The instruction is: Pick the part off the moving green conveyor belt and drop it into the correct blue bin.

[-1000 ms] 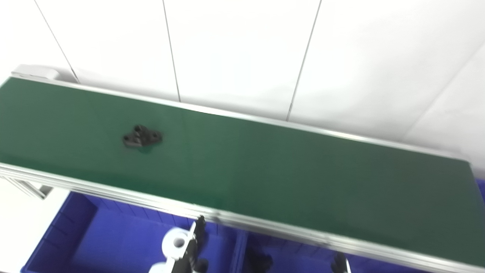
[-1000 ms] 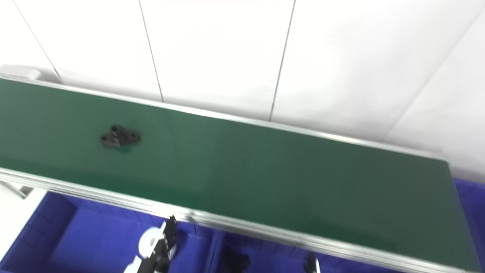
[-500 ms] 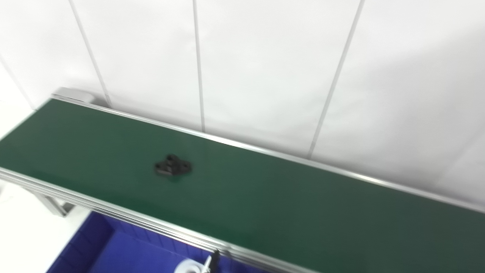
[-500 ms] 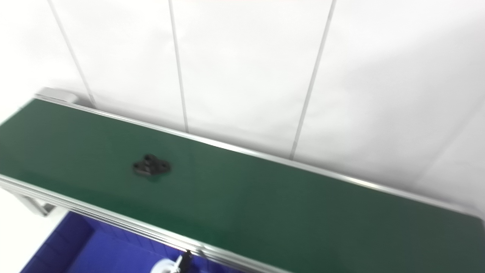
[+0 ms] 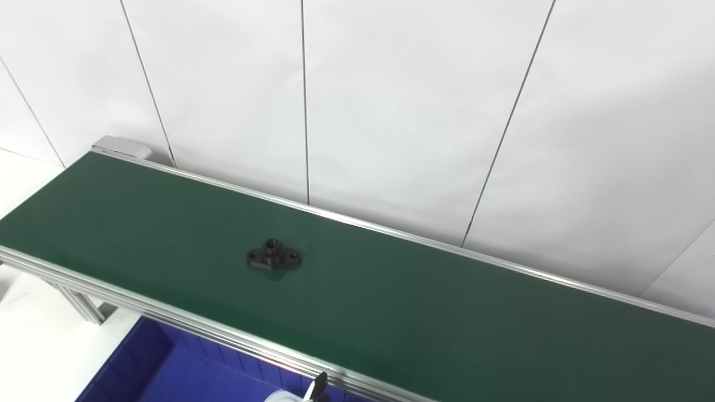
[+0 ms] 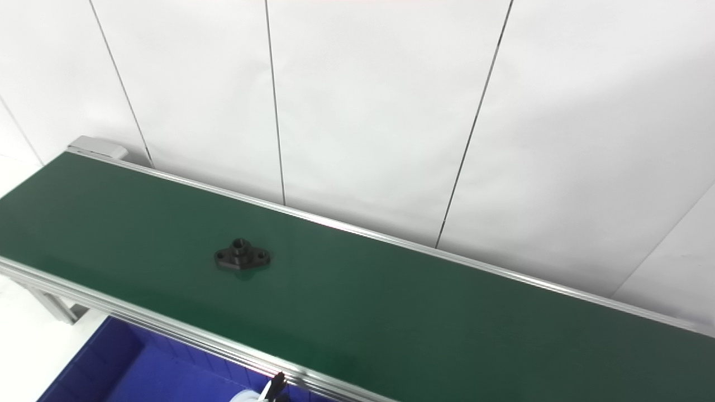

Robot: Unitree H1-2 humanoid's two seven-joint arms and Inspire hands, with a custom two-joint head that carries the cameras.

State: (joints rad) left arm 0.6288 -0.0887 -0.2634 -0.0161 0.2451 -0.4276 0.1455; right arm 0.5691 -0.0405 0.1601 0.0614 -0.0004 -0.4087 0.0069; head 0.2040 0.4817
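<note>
In the left eye view, your part [image 5: 273,259], a small black flanged piece with a raised hub, lay flat on the green conveyor belt [image 5: 447,312], left of the belt's middle and about midway between its far and near rails. Its long axis ran roughly along the belt's length. At the bottom edge, just under the near rail, only a dark tip and a bit of white of your left hand [image 5: 315,391] showed, so the part lay up and to the left of it, across the rail. You could not tell whether that hand was open or closed. Your right hand was out of sight. A blue bin [image 5: 145,368] sat below the near rail.

In the right eye view, the part [image 6: 242,258] sat the same way, and the left hand [image 6: 271,392] again showed only a sliver, making it, in my judgement, the nearer one.
</note>
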